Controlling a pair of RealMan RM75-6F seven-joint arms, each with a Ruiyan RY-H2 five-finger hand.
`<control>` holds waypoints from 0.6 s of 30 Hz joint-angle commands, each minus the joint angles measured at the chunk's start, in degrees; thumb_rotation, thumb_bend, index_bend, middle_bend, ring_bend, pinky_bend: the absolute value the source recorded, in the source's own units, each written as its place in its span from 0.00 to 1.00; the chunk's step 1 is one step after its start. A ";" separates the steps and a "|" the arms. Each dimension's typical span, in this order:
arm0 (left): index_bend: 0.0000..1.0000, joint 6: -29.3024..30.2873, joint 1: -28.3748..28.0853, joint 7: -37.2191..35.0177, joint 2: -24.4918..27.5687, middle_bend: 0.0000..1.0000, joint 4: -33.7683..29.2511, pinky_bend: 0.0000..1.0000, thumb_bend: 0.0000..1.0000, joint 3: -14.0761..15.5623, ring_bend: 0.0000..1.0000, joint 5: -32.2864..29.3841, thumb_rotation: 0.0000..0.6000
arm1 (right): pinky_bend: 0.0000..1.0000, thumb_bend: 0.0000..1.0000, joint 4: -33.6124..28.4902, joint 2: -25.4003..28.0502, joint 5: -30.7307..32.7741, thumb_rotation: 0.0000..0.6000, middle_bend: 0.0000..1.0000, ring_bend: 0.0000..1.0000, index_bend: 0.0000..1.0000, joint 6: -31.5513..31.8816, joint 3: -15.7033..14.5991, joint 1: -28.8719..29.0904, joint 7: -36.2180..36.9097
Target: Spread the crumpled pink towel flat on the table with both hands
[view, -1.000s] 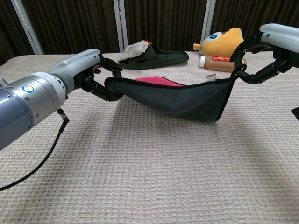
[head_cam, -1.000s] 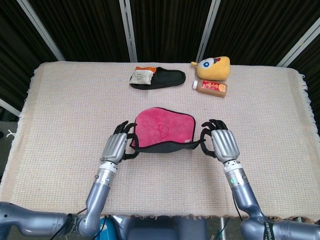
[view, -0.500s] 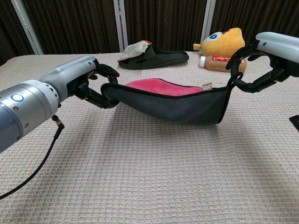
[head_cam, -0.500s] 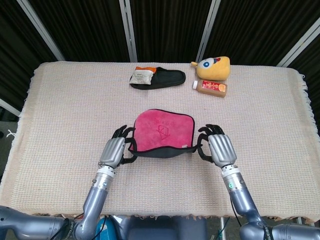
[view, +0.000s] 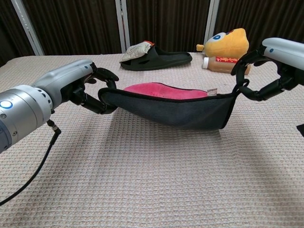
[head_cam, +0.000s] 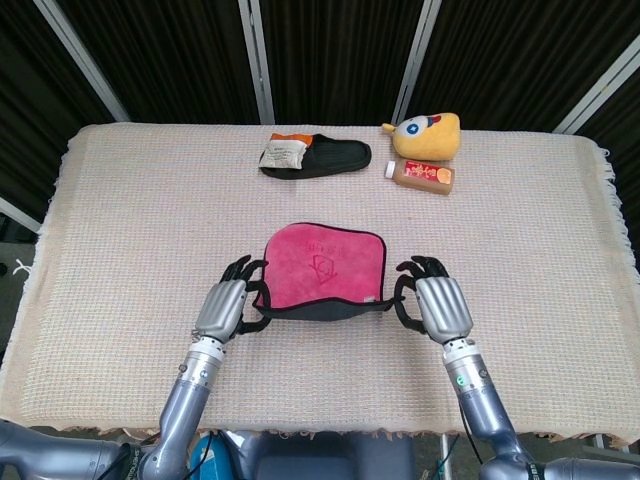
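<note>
The pink towel (head_cam: 321,267), dark on its underside (view: 185,111), hangs stretched between my two hands above the middle of the table. My left hand (head_cam: 223,308) pinches its near left corner; in the chest view that hand (view: 80,90) sits at the left with fingers curled on the dark edge. My right hand (head_cam: 437,303) pinches the near right corner, also seen at the right of the chest view as my right hand (view: 273,71). The near edge is lifted off the table and sags in the middle; the far part lies lower, toward the cloth.
A beige woven cloth (head_cam: 120,220) covers the table. At the back lie a black slipper (head_cam: 330,157) with a packet (head_cam: 283,152) on it, a yellow plush toy (head_cam: 428,135) and a brown bottle (head_cam: 421,175) on its side.
Both hands have drawn back toward me with the towel, and the pink face shows flatter and more spread than a second ago.
</note>
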 commanded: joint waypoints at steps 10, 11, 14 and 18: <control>0.72 -0.04 1.37 0.31 0.42 0.14 -1.34 0.01 0.56 0.98 0.00 1.32 1.00 | 0.15 0.60 -1.25 -0.56 -1.66 1.00 0.30 0.17 0.71 0.79 -1.11 -1.45 -1.10; 0.72 -0.06 1.51 0.33 0.44 0.14 -1.41 0.01 0.56 1.14 0.00 1.39 1.00 | 0.15 0.60 -1.32 -0.70 -1.92 1.00 0.30 0.17 0.71 0.87 -1.49 -1.68 -1.18; 0.72 0.09 2.10 0.24 0.39 0.14 -1.49 0.01 0.56 1.75 0.00 1.67 1.00 | 0.15 0.60 -1.24 -1.10 -2.53 1.00 0.30 0.17 0.71 1.17 -2.18 -2.33 -1.14; 0.72 0.17 2.91 -0.03 0.46 0.14 -1.65 0.01 0.56 2.52 0.00 2.01 1.00 | 0.15 0.60 -1.12 -1.52 -3.23 1.00 0.30 0.17 0.71 1.43 -2.92 -3.07 -1.16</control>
